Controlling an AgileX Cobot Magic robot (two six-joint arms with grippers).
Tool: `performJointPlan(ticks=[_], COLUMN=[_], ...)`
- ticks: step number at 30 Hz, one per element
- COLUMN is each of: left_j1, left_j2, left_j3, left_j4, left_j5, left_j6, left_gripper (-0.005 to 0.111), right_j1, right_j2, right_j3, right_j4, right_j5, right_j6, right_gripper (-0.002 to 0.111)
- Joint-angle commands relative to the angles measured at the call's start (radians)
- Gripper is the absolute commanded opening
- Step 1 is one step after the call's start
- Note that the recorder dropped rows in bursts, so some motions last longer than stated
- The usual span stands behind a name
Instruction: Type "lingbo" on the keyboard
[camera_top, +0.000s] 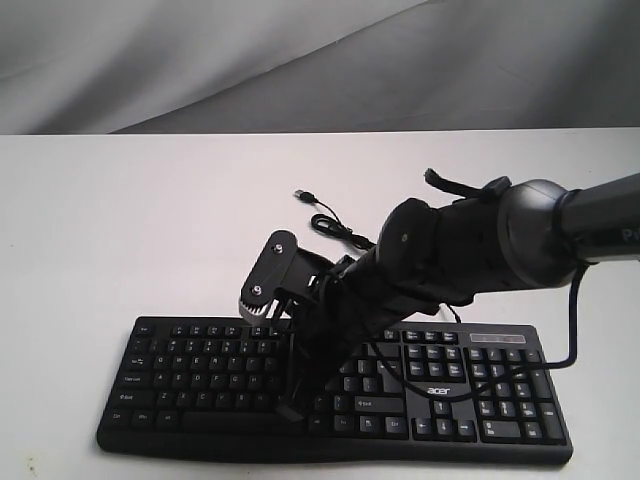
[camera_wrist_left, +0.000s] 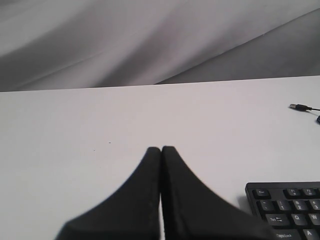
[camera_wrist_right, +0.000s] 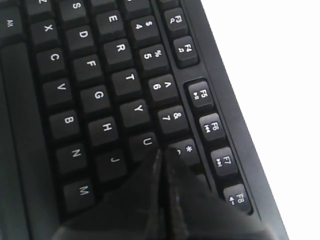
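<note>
Observe the white table (camera_top: 100, 220); it lies under both grippers and carries everything else. The black keyboard (camera_top: 200, 370) lies flat on it, directly beneath the right gripper (camera_top: 290, 408); its number pad and "acer" logo sit on the arm's side of that gripper, and its letter block extends to the other side.

Follow the right arm (camera_top: 480, 240) in the exterior view; it reaches across the keyboard and slopes down toward the letter rows, so the gripper stands steeply over the keys.

Check the right gripper (camera_wrist_right: 162, 152) in its wrist view; its two black fingers are pressed together with no gap between them; the tips come down at the edge of the U key (camera_wrist_right: 146, 142), with the J key (camera_wrist_right: 114, 160) just beside them and the 8 key (camera_wrist_right: 187, 149) on the opposite side; you cannot tell whether the tips touch a key.

Check the left gripper (camera_wrist_left: 161, 149); its fingers are likewise pressed together and hold nothing; bare table lies under and ahead of it; the keyboard's corner with the Esc key (camera_wrist_left: 261, 192) lies off to one side, apart from the fingers.

Note the thin black cable (camera_top: 345, 232) coiled on the table beyond the right gripper; its USB plug (camera_top: 303, 195) lies loose on the table, well apart from both grippers.
</note>
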Motion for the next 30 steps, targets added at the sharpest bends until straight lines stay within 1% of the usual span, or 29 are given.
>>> performJointPlan(ticks=[1,6,11,14,24,30], left_j1=[0.001,0.001,0.001,0.001,0.001,0.001], left_j2=[-0.004,-0.004,-0.004,-0.004,-0.004,-0.004], left_j3=[0.005,0.005,0.005,0.005,0.005,0.005], left_j4=[0.0,0.0,0.0,0.0,0.0,0.0], left_j5=[-0.013,-0.013,-0.013,-0.013,-0.013,-0.013], left_j6=[-0.002,-0.002,-0.002,-0.002,-0.002,-0.002], left_gripper=[0.001,0.001,0.001,0.001,0.001,0.001], right_j1=[0.003,0.003,0.027,0.036,0.085,0.096], right_j2=[0.017,-0.008,-0.057,-0.057,-0.055,-0.055], right_j3=[-0.005,-0.005,-0.005,-0.005,-0.005,-0.001], right_j4=[0.005,0.005,0.012,0.04,0.038,0.038], right_j5=[0.015,0.016,0.016,0.028,0.049,0.047], right_j6=[-0.007,-0.01,-0.008,-0.013,-0.015,-0.005], right_gripper=[0.0,0.0,0.0,0.0,0.0,0.0])
